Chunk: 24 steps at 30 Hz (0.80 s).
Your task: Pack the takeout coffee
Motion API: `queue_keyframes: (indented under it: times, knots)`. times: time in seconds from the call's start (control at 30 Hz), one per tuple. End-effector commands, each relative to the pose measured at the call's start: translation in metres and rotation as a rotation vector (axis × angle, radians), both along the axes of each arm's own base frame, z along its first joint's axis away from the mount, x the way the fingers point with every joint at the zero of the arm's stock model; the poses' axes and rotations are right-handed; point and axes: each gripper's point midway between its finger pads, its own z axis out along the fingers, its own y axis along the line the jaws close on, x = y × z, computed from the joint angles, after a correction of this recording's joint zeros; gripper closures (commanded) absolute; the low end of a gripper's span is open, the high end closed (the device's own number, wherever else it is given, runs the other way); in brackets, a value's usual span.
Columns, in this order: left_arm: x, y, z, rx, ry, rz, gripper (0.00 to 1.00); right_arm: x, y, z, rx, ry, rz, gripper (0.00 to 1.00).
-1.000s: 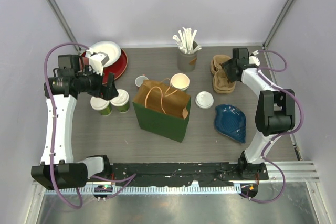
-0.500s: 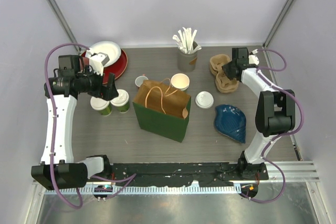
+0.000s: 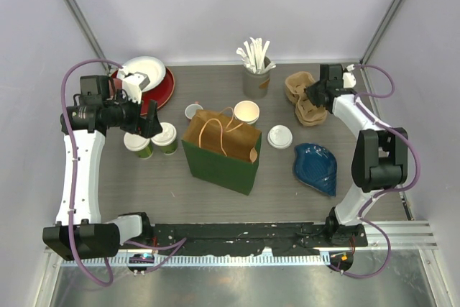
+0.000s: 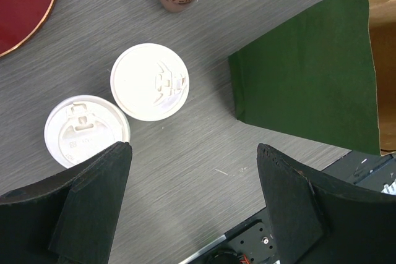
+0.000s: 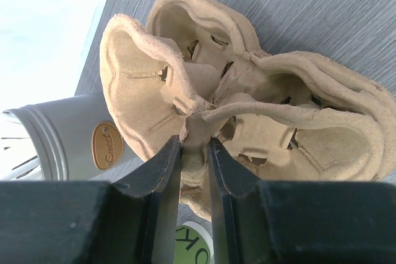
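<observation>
Plainly, the coffee sits mostly in the left half of the top view. A first lidded cup and a second lidded cup, both green paper under white plastic lids, stand close together, perhaps touching, on the table just left of the green paper bag. An open green cup with its cream inside showing stands just behind the bag, and a loose white lid lies flat to the bag's right. The left hand hangs above the two lidded cups with its fingers spread wide and nothing between them. In the upper right of the top view, the right hand is pinched narrow on the central ridge of the moulded pulp cup carrier, beside the grey canister. The cups should be light if empty, though whether they hold liquid cannot be told. Their paper walls will likely give under a hard squeeze, and the smooth lids may slip or pop off if gripped. The safer hold is probably across the paper wall just under the lid rim, with a gentle squeeze and the cup kept upright. The carrier looks light and fairly stiff but easy to tear, so the thick middle ridge seems a sound place to hold it.
</observation>
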Motion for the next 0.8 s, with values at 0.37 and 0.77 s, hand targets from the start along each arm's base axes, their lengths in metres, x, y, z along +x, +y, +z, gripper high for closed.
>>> queue_keyframes:
  times: [0.37,0.77]
  knots:
    - [0.005,-0.03,0.047,-0.127,-0.111,-0.103,0.22,-0.029,0.029,0.143,-0.159,-0.277,0.193,0.99]
    - [0.031,-0.112,0.066,-0.01,-0.231,-0.454,0.18,-0.142,0.141,0.294,-0.179,-0.55,0.572,0.99]
